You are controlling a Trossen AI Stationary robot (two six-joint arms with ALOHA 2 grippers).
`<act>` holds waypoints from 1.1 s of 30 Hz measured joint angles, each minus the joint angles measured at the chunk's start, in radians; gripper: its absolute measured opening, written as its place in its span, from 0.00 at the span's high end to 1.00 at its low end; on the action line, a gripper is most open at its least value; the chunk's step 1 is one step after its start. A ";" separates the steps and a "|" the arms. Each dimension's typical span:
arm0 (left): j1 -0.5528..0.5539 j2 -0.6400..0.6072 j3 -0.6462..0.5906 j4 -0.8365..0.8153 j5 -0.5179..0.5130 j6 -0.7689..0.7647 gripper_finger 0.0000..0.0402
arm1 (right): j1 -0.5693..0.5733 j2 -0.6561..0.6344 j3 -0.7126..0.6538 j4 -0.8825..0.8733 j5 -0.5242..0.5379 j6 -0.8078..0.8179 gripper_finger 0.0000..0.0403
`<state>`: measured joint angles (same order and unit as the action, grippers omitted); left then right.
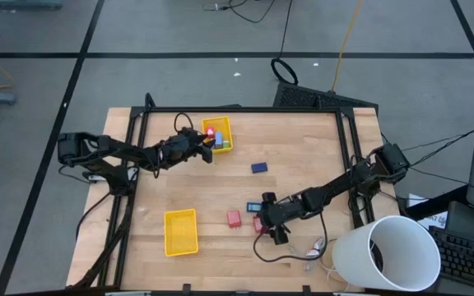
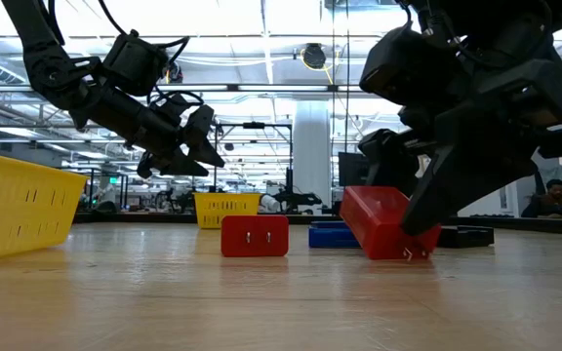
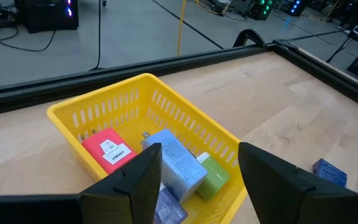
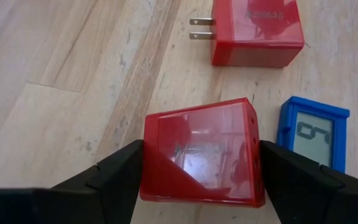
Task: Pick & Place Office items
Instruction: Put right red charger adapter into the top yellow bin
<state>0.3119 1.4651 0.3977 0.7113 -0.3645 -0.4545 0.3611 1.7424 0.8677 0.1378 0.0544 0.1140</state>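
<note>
A red block (image 4: 201, 158) lies near the table's front, right of centre, between the fingers of my right gripper (image 4: 201, 180), which is shut on it. Beside it lie a second red block with plug prongs (image 4: 257, 31) and a blue piece with a display (image 4: 312, 134). Another blue piece (image 1: 258, 168) rests flat mid-table. My left gripper (image 3: 194, 180) hovers open over the near rim of the far yellow tray (image 3: 73, 115). That tray holds a red (image 3: 107, 149), a pale blue (image 3: 179, 162) and a green piece (image 3: 213, 177). My right gripper pinches the red block between its two fingers, one on each of two opposite sides (image 4: 146, 162). The fingers slant down from the table's right side. The block sits tilted in the hold, its lower edge (image 2: 408, 255) at the tabletop.
A second yellow tray (image 1: 180, 232) stands at the front left. A large white cup (image 1: 385, 255) stands off the table's front right corner, with loose cable (image 1: 290, 253) near it. The blue piece (image 2: 466, 235) with the display lies behind the held block. Bare wood spans the table's middle.
</note>
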 joint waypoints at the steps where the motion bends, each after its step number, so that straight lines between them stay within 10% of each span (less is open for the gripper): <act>1: 0.000 0.000 0.000 0.000 0.000 0.000 0.47 | 0.000 0.000 0.000 0.004 0.000 -0.006 0.31; 12: 0.000 0.000 0.000 0.000 0.015 -0.018 0.47 | 0.000 -0.110 -0.001 -0.008 0.083 -0.078 0.31; 23: -0.029 0.000 0.006 0.179 0.435 -0.285 0.47 | -0.008 -0.252 -0.001 -0.037 0.409 -0.285 0.31; 33: -0.216 0.000 0.164 0.103 0.472 -0.013 0.47 | -0.049 -0.291 -0.001 -0.038 0.585 -0.384 0.31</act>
<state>0.0959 1.4651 0.5615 0.8147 0.1077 -0.4674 0.3118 1.4517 0.8669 0.0993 0.6393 -0.2701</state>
